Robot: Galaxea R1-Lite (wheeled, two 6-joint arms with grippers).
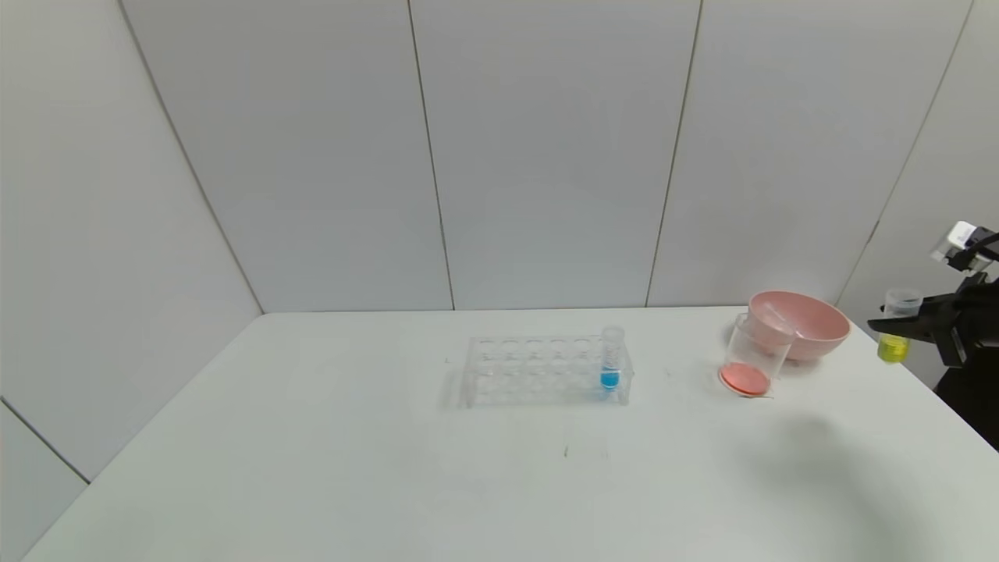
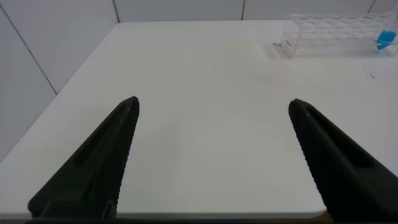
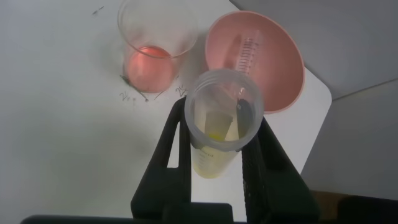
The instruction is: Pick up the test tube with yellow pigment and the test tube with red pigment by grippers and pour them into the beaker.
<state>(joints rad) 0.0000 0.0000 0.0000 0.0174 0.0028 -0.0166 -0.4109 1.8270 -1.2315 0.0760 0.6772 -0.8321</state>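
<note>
Clear plastic test tube with yellow pigment (image 3: 219, 127) clamped upright in black right end effector (image 3: 214, 146), beside round pink bowl (image 3: 273, 68); left end effector (image 2: 214, 155) spread apart.

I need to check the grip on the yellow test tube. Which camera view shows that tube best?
The right wrist view: the yellow test tube is large near the middle of the frame, upright and clamped in the right tool. The head view shows it small at the right edge, off the table's side. The left wrist view does not show it.

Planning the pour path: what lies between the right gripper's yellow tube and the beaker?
In the head view, only the pink bowl lies between the test tube with yellow pigment in the right gripper and the beaker.
</note>
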